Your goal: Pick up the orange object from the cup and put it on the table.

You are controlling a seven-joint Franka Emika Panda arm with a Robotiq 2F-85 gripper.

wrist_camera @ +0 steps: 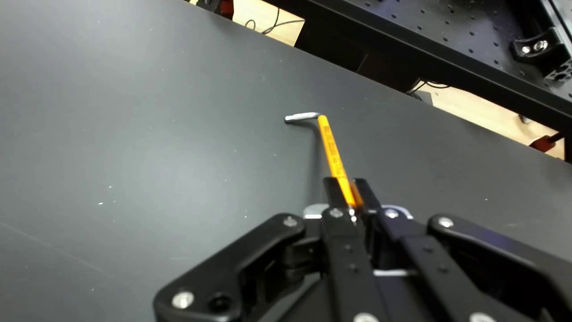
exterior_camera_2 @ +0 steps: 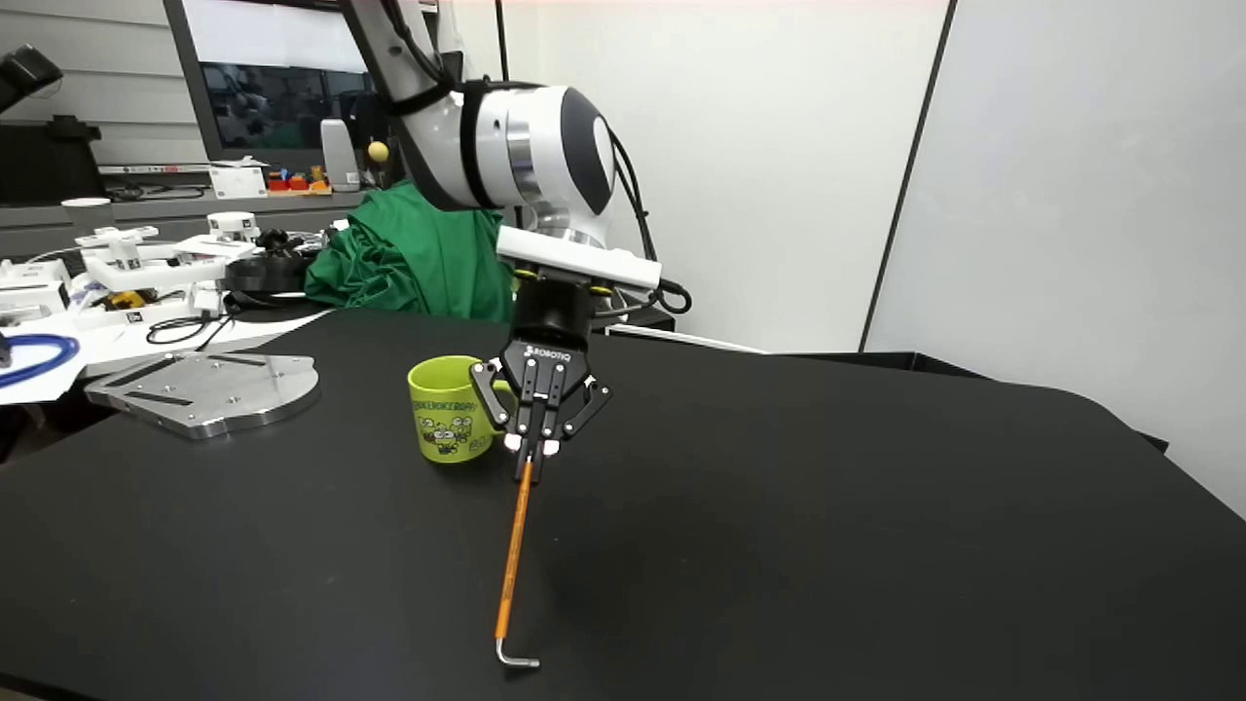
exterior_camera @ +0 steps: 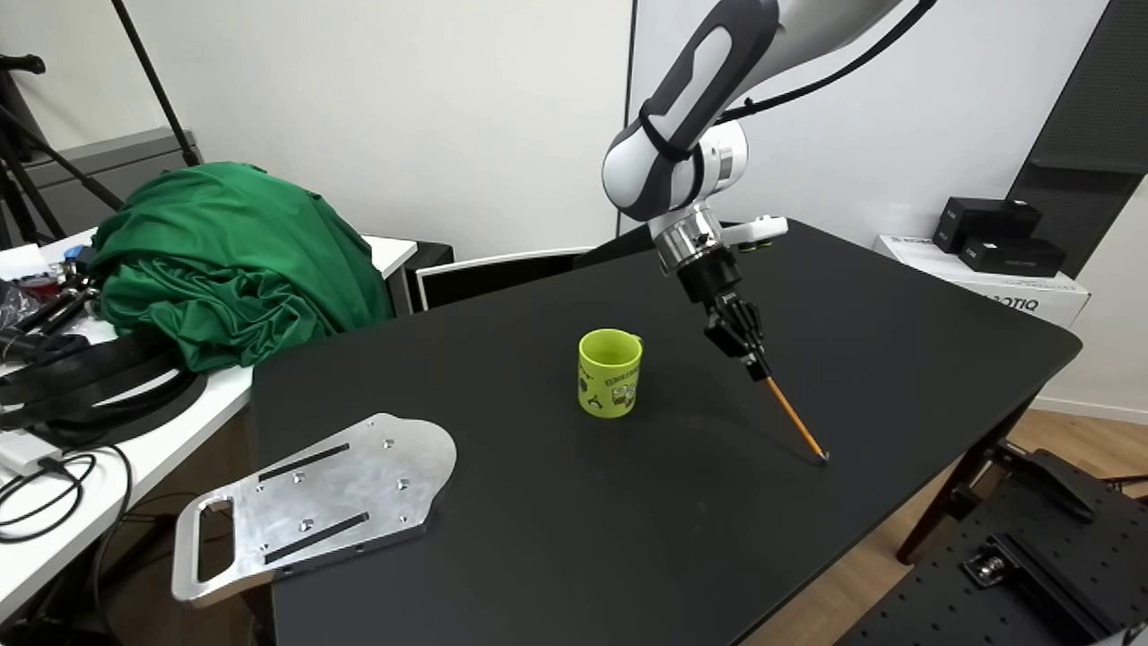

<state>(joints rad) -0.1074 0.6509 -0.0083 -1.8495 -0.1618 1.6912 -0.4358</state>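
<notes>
The orange stick is an orange rod with a bent silver metal end. It shows in both exterior views [exterior_camera: 796, 419] [exterior_camera_2: 515, 550] and in the wrist view [wrist_camera: 330, 145]. My gripper [exterior_camera: 758, 366] [exterior_camera_2: 529, 472] [wrist_camera: 346, 184] is shut on its upper end, which the fingers partly hide. The stick slants down, bent end lowest, at or just above the black table [exterior_camera: 556, 529] [exterior_camera_2: 827, 526] [wrist_camera: 201, 179]; I cannot tell whether it touches. The lime cup [exterior_camera: 610, 386] [exterior_camera_2: 450, 419] stands upright on the table, apart from the stick. It is out of the wrist view.
A silver metal plate [exterior_camera: 359, 475] [exterior_camera_2: 219, 394] lies at the table's edge by the white desk with green cloth [exterior_camera: 233, 260] [exterior_camera_2: 419, 253]. A black perforated platform [exterior_camera: 1013, 556] [wrist_camera: 429, 18] stands past the table's edge nearest the stick's bent end.
</notes>
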